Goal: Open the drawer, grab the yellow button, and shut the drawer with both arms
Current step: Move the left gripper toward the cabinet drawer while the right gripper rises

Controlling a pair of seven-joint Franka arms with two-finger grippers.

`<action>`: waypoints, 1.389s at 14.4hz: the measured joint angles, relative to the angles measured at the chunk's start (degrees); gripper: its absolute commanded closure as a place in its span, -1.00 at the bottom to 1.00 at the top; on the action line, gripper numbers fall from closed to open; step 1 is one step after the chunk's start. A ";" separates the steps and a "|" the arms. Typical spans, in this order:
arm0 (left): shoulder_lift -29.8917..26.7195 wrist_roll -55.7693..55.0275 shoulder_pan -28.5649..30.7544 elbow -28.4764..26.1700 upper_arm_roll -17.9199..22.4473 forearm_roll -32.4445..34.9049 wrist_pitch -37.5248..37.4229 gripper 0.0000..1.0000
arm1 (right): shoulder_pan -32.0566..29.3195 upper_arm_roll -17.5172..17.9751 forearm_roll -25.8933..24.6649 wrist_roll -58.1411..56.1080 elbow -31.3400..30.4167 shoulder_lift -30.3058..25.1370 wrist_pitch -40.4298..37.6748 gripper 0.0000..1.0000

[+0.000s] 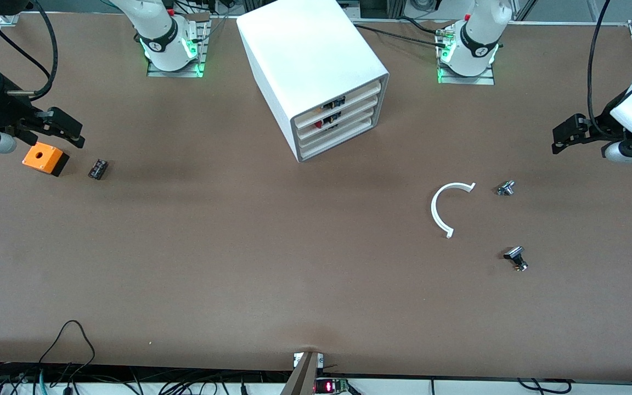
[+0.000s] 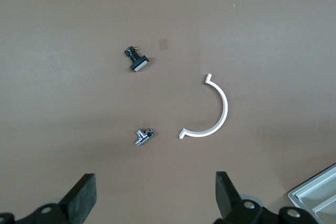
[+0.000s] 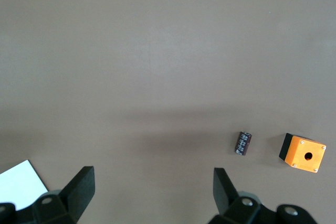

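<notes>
The white box cabinet [image 1: 316, 60] stands in the middle of the table, near the arm bases. Its uppermost drawer [image 1: 343, 97] is shut, as are the three below it. A small dark bit with orange and blue [image 1: 334, 103] shows through the notch in its front; I cannot tell if it is the button. My right gripper [image 1: 72, 133] hangs open and empty over the table beside an orange box, with its jaws wide apart in its wrist view [image 3: 152, 195]. My left gripper [image 1: 563, 136] hangs open and empty at the left arm's end of the table, jaws wide apart [image 2: 156, 198].
An orange box with a hole [image 1: 45, 158] and a small black cylinder [image 1: 97, 169] lie at the right arm's end. A white half ring [image 1: 442, 211], a silver part [image 1: 505, 188] and a black-capped part [image 1: 515, 258] lie toward the left arm's end.
</notes>
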 measured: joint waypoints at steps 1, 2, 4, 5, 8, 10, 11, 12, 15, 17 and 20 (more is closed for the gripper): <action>0.00 0.00 0.00 0.00 0.00 0.00 0.00 -1.00 | 0.00 0.00 0.00 -0.01 0.00 0.00 0.00 -1.00; 0.00 0.00 0.03 0.00 0.00 0.00 0.00 -1.00 | -0.01 0.00 0.00 -0.01 0.00 0.00 0.00 -0.99; 0.00 0.00 0.07 0.00 0.00 0.00 0.00 -1.00 | -0.02 -0.02 -0.01 -0.01 0.00 0.02 -0.01 -1.00; 0.00 0.00 0.09 0.00 0.00 0.00 0.00 -1.00 | -0.03 -0.04 -0.23 -0.01 0.00 0.02 0.11 -0.99; 0.00 0.00 0.09 0.00 0.00 0.00 -0.04 -1.00 | -0.09 -0.05 -1.76 -0.01 -0.08 0.39 0.93 -0.99; 0.00 0.00 0.09 0.00 -0.01 0.00 -0.56 -1.00 | -0.12 -0.05 -1.93 -0.01 -0.80 1.23 0.88 -0.99; 0.00 0.00 0.09 0.00 -0.02 -0.10 -1.37 -1.00 | -0.12 -0.05 -1.93 -0.01 -1.27 1.79 0.89 -0.99; 0.00 0.00 0.08 0.00 -0.04 -0.63 -2.43 -1.00 | -0.12 -0.05 -1.93 -0.01 -1.56 2.45 0.89 -0.99; 0.06 0.00 0.08 -0.01 -0.10 -2.78 -5.64 -1.00 | -0.11 0.04 -1.93 0.01 -1.62 4.14 0.77 -0.99; 0.16 0.00 0.06 -0.03 -0.14 -5.27 -9.63 -1.00 | 0.07 0.30 -1.89 2.26 -1.64 5.13 0.70 -0.99; 0.91 1.95 0.08 -0.13 -0.22 -10.44 -13.82 -1.00 | 1.36 0.82 -0.20 7.94 -1.65 7.29 1.14 -0.99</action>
